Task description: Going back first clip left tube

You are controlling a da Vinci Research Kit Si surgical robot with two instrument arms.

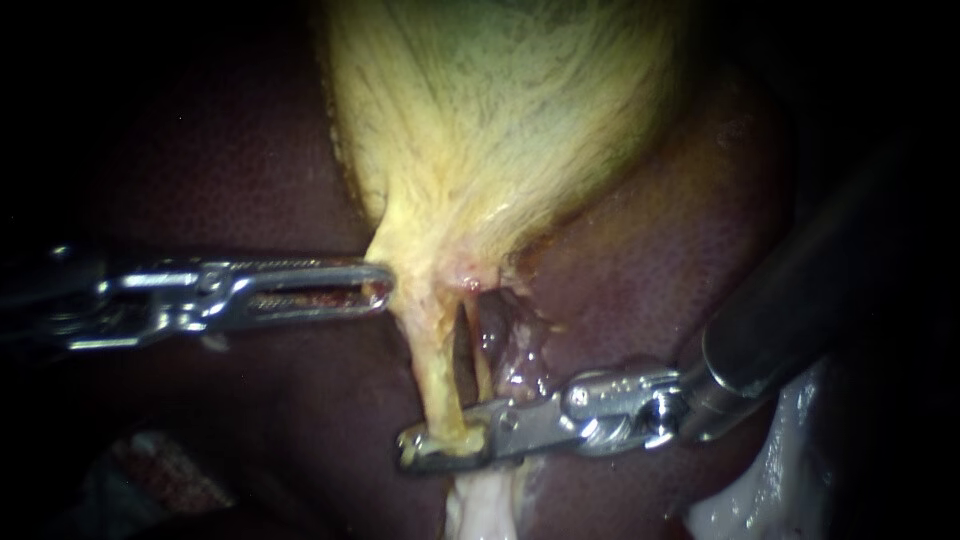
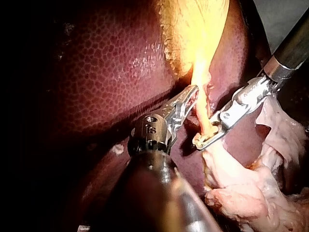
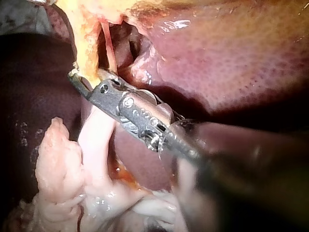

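Note:
The yellow gallbladder (image 1: 480, 110) narrows to a neck, and two tubes run down from it. The thick yellow left tube (image 1: 432, 365) is the nearer one; a thinner right tube (image 1: 481, 360) runs beside it. My right instrument (image 1: 408, 450) comes in from the right, and its jaws are shut on the low end of the left tube (image 2: 202, 118), one jaw on each side. The right wrist view shows those jaws (image 3: 73, 77) across the tube (image 3: 87, 53). My left instrument (image 1: 384, 286) is shut on the edge of the gallbladder neck (image 2: 198, 77). No clip shows clearly.
Dark red liver (image 1: 650, 260) lies around and behind the tubes. Pale, wet loose tissue (image 1: 480, 510) hangs below the right instrument's jaws and spreads out under them (image 3: 96, 145). A small dark window (image 1: 465, 345) opens between the two tubes.

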